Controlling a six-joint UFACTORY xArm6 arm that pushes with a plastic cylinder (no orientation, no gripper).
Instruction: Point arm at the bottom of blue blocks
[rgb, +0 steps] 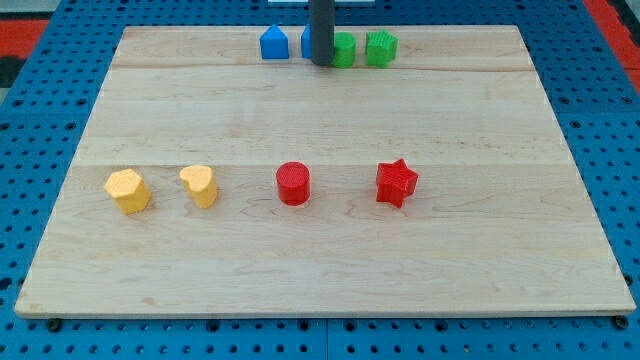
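Observation:
A blue house-shaped block (274, 43) stands near the top edge of the board. A second blue block (306, 43) sits just to its right, mostly hidden behind my rod, so its shape cannot be made out. My tip (322, 63) rests on the board at the lower right of that second blue block, between it and a green block (344, 49). Another green block (381, 47), star-like, stands further right.
The wooden board (320, 250) lies on a blue pegboard. In a row across the middle stand a yellow hexagonal block (128, 190), a yellow heart-like block (200, 185), a red cylinder (293, 184) and a red star (396, 182).

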